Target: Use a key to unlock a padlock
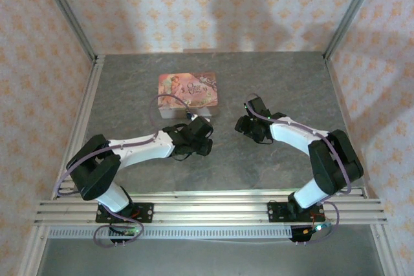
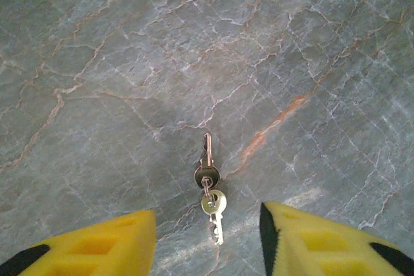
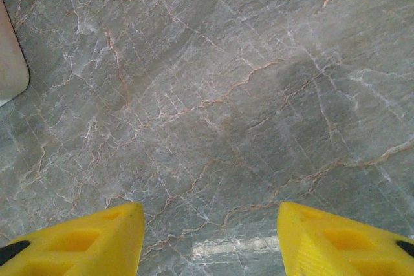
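Table (image 2: 129, 63) — grey, veined, stone-look top, smooth with a faint sheen. Keys (image 2: 208, 179) — bright silvery metal, polished. Fingers (image 2: 97, 250) look like matt yellow plastic, moulded with shallow hollows.

Top cam high; wrist cams near table (image 2: 310, 43)

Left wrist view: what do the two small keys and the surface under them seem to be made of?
Upper key: metal, darker grey, with a dull shine. Lower key: metal, pale silvery, with brighter glints. Table surface: looks like grey stone with rust and white veins, faintly glossy; it could also be a printed laminate.
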